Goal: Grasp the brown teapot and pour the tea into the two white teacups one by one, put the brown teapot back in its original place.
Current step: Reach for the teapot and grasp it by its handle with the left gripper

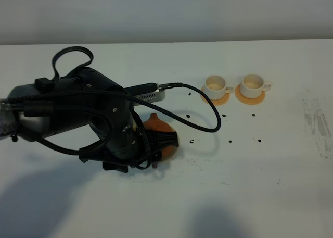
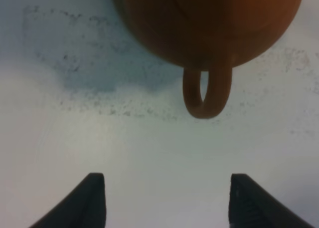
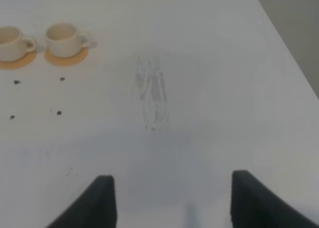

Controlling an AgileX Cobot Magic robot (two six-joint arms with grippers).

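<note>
Teapot (image 1: 157,124) stood on table (image 1: 270,165) under left arm, left gripper (image 2: 167,178) wide and empty, handle (image 2: 219,91) just ahead, left cup (image 1: 216,84) and right cup (image 1: 253,82) on orange coasters (image 1: 250,98) near far edge, contents unclear, right gripper (image 3: 172,177) wide, empty, over open tabletop.

No writing, label, brand, number or sign can be read anywhere: not on the teapot (image 2: 209,23), the cups (image 1: 215,84), the arm (image 1: 78,108) or the table (image 1: 260,186).
</note>
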